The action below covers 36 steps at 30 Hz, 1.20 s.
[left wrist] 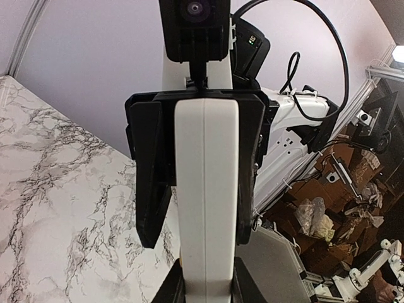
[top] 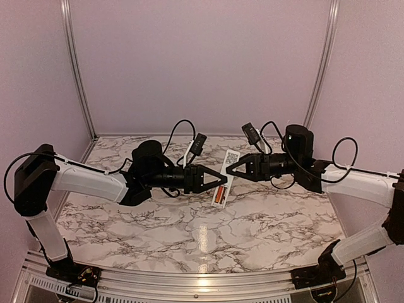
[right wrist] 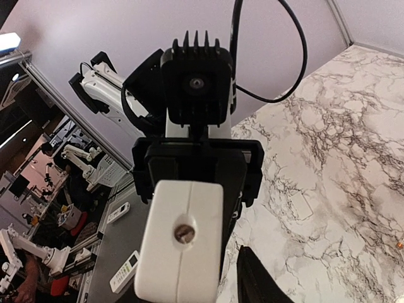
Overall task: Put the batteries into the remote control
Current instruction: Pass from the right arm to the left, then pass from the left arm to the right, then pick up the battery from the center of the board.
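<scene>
Over the middle of the table (top: 126, 221), the left arm (top: 88, 180) and right arm (top: 360, 180) reach inward and meet at the remote (top: 231, 158). It is held clear of the marble, slanting from far right to near left. Left gripper (top: 221, 180) is clamped on it, a finger (left wrist: 169, 293) tight against its side. Right gripper (top: 230, 167) touches its far part; I cannot tell whether those jaws are apart. One battery (top: 219, 197) sits in its near end.

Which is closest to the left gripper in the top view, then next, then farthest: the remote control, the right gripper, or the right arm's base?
1. remote control: right at the tips of the left gripper.
2. right gripper: just across the remote, on the right.
3. right arm's base: far off, near the bottom right corner.
</scene>
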Each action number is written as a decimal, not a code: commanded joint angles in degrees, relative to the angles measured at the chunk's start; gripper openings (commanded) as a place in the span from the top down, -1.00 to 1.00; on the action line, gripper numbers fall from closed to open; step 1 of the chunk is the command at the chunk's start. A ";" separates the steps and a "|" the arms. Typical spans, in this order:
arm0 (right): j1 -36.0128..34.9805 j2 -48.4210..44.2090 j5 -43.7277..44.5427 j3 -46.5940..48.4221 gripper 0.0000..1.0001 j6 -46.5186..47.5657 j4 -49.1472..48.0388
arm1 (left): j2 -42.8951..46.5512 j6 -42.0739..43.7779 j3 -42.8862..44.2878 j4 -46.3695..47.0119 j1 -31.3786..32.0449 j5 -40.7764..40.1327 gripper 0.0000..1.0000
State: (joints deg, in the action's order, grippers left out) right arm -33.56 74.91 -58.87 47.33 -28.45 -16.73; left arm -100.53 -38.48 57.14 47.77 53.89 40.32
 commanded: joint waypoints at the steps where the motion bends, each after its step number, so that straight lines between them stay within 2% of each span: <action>1: -0.10 0.76 -0.08 -0.36 0.37 -5.37 -7.37 | -2.26 -3.58 -0.17 7.51 0.00 -0.82 0.86; 3: -0.19 1.11 -0.30 -0.24 0.43 -6.04 -8.07 | -2.67 -3.78 0.11 7.49 -0.01 -0.85 0.86; 5: -0.14 1.33 -0.61 -0.12 0.67 -6.33 -8.47 | -2.98 -3.83 0.56 7.17 0.00 -0.73 0.80; 7: 0.09 1.37 -0.32 0.30 0.95 -5.43 -7.21 | -2.62 -2.62 0.74 4.98 -0.13 -1.46 0.44; 8: 0.46 1.20 -0.02 0.44 1.00 -4.83 -6.08 | -2.01 -1.90 0.28 4.24 -0.37 -2.55 0.24; 12: 4.36 -0.70 1.00 0.07 1.00 -2.65 -2.52 | 2.30 3.04 -3.12 -1.17 -2.82 -9.63 -0.56; 13: 5.53 -1.38 1.33 0.22 1.00 -1.33 -1.02 | 3.68 4.64 -3.78 -3.44 -3.62 -12.17 -0.84; 14: 6.68 -2.10 2.20 0.70 1.00 0.75 1.49 | 4.94 6.63 -4.17 -6.33 -4.40 -16.54 -0.97; 17: 8.16 -3.94 8.64 3.34 1.00 8.79 12.82 | 7.14 12.32 -2.51 -18.22 -5.25 -27.37 -0.98; 19: 8.52 -5.35 12.17 3.68 1.00 11.86 15.20 | 6.80 12.57 -0.11 -25.78 -5.49 -37.03 -0.98; 20: 8.80 -6.14 13.00 3.28 1.00 12.35 15.16 | 5.94 13.41 1.31 -29.06 -5.72 -39.10 -0.98; 23: 10.74 -7.47 16.51 2.15 1.00 10.15 14.88 | 0.80 16.49 8.74 -41.19 -7.26 -38.45 -0.98; 25: 12.42 -8.24 16.56 0.53 1.00 8.28 12.80 | -3.19 17.77 12.90 -46.13 -7.37 -36.62 -0.98; 28: 14.91 -8.85 14.77 -1.34 1.00 6.47 10.62 | -6.44 15.57 14.24 -46.82 -7.05 -37.69 -0.87; 30: 16.16 -8.70 14.20 -1.43 1.00 6.26 11.12 | -8.55 13.32 15.44 -47.49 -7.05 -38.67 -0.72; 36: 17.38 -7.33 12.86 -2.61 1.00 4.69 9.48 | -15.83 10.39 22.06 -54.23 -6.51 -41.78 -0.40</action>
State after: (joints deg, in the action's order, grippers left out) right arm -16.91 66.92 -44.97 44.86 -21.89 -5.13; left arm -113.21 -26.44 75.29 0.21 46.89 1.98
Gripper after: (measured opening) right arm 0.169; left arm 0.729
